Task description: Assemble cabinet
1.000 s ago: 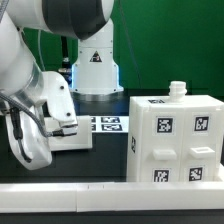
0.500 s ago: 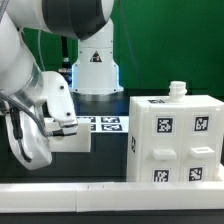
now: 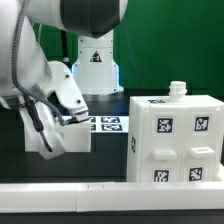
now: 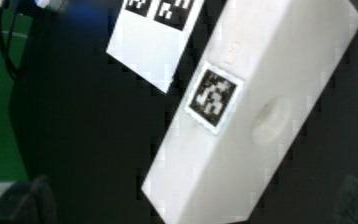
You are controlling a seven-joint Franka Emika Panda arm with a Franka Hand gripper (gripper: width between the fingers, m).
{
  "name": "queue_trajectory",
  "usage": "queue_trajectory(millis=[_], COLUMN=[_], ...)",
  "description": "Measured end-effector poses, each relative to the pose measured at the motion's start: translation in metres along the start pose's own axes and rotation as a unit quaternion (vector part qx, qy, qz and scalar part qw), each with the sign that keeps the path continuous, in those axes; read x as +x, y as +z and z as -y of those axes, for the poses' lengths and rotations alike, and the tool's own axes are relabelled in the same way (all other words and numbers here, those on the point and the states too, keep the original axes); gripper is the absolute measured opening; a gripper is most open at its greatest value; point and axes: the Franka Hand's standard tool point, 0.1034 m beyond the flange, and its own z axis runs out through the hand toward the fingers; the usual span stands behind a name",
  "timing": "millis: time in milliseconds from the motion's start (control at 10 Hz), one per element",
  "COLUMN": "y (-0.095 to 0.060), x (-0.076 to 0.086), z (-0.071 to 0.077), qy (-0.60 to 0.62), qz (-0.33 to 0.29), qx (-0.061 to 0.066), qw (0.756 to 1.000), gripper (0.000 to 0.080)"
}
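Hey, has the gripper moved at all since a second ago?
Yes. Against the marker board, the gripper has lifted upward and slightly toward the exterior view's right, its jaws now open above the white cabinet panel.

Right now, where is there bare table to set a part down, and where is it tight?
Bare black table runs between the front rail and the loose white panel and marker board. Crowded: the exterior view's left, where the arm hangs over that panel; no gap shows between the marker board and the cabinet body.
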Motion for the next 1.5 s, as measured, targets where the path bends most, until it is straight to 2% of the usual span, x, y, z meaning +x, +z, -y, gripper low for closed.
queue_trajectory(millis=[100,200,300,500,700,800,1000,1100,1300,1400,1500], y=[-0.002,-0.001,-0.007,-0.027,-0.028,-0.029,-0.034,-0.033,-0.011,0.001,0.008], x=[0.003,0.003,0.005,0.004,-0.006,-0.004,0.000,0.001,-0.004,-0.007,-0.007], z=[0.002,0.002,0.007,-0.004,-0.012,-0.009,-0.004,-0.005,-0.008,-0.008,-0.005], qy=[0.001,0.001,0.009,0.068,0.078,0.073,0.069,0.072,0.089,0.100,0.116], qz=[-0.005,-0.006,-0.011,-0.004,-0.017,-0.018,-0.028,-0.035,-0.056,-0.067,-0.078], qx=[0.007,0.007,0.035,0.109,0.162,0.200,0.262,0.290,0.333,0.346,0.375], qw=[1.000,1.000,0.999,0.992,0.983,0.977,0.962,0.954,0.937,0.931,0.916], gripper=[0.0795,0.0795,0.0795,0.0795,0.0795,0.0795,0.0795,0.0795,0.0795,0.0795,0.0795])
